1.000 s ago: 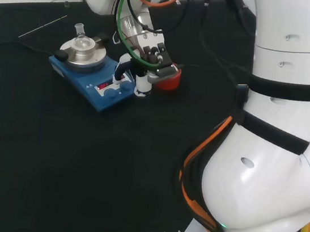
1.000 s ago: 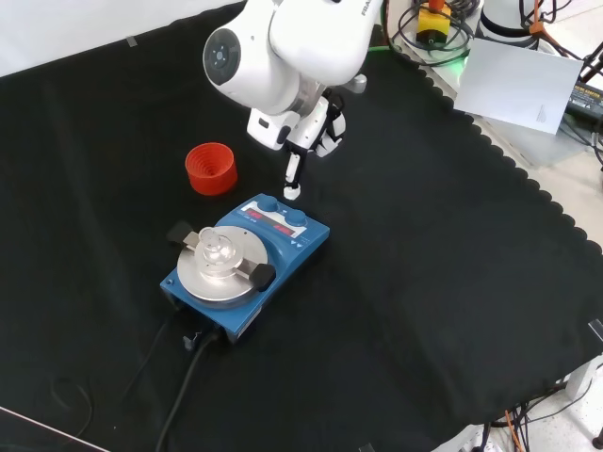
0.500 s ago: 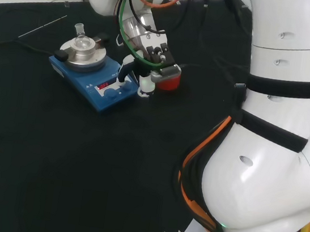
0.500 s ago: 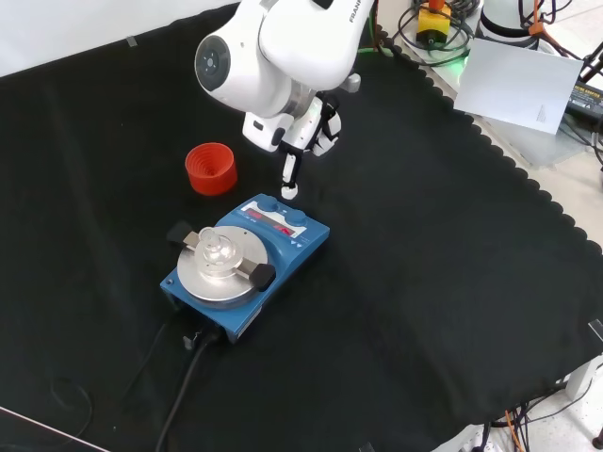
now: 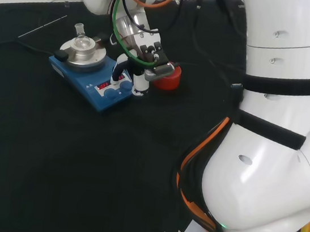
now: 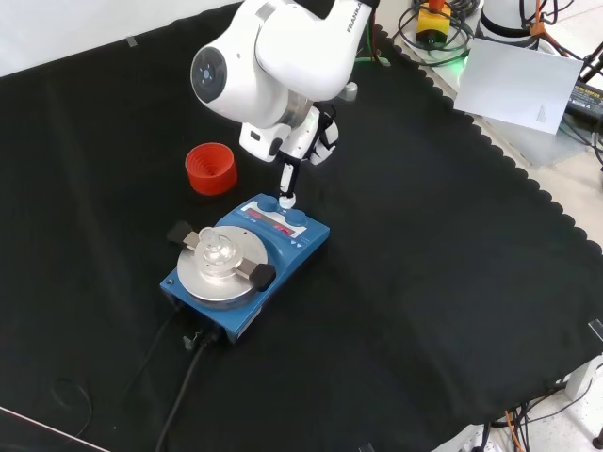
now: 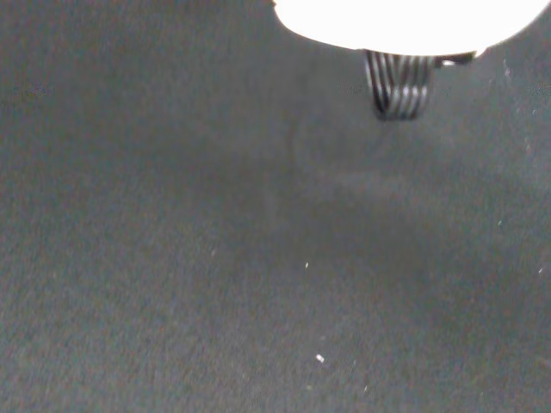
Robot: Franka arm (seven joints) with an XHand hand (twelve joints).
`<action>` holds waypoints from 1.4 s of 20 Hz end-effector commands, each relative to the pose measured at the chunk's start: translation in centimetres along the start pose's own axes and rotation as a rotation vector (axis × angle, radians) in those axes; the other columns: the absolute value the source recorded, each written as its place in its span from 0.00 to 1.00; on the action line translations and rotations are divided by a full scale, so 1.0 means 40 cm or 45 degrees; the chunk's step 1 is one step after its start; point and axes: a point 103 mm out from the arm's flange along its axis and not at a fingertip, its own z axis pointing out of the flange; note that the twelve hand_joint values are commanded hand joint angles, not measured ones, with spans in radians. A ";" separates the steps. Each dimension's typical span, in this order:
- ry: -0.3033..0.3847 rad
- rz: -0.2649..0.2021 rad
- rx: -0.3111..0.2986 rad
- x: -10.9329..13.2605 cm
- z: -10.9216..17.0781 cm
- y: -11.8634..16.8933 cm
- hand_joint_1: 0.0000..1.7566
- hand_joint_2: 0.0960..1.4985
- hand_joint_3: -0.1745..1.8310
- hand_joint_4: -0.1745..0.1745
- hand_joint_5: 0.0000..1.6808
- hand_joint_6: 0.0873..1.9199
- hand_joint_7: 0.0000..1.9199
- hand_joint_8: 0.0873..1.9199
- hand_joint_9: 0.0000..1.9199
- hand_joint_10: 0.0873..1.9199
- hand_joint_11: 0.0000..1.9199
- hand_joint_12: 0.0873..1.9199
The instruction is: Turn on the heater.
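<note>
The heater (image 6: pixel 247 256) is a blue hotplate with a round silver top and a small clear flask (image 6: pixel 216 250) on it. In the head view the heater (image 5: pixel 90 79) lies left of the arm's links. Its front panel carries two blue knobs and red lit windows (image 6: pixel 274 221). The hand (image 6: pixel 303 141) hangs just behind the panel, one straight finger (image 6: pixel 285 186) pointing down with its tip on or just over a knob (image 6: pixel 285 203). The head view has the hand (image 5: pixel 145 57) over the panel's right end, fingertip (image 5: pixel 138 88) at the heater's corner. Nothing is held.
A red ribbed ring stand (image 6: pixel 211 168) sits on the cloth behind the heater, close to the hand; in the head view the stand (image 5: pixel 169 78) is right of the hand. A black cable (image 6: pixel 179 386) runs from the heater toward the cloth's near edge. The wrist view has black cloth (image 7: pixel 258 258).
The hand has moved only slightly; its straight fingertip is still by the knob at the panel's end. Heater and stand have stayed put.
</note>
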 end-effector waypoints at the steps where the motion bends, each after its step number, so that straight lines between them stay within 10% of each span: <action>1: 0.005 -0.024 0.017 0.012 0.009 0.015 0.84 0.32 0.70 0.54 0.23 0.05 0.97 0.81 1.00 0.77 0.97 0.74; 28: 0.008 -0.036 0.023 0.037 0.010 0.020 0.84 0.32 0.69 0.54 0.24 0.04 0.97 0.81 1.00 0.77 0.97 0.74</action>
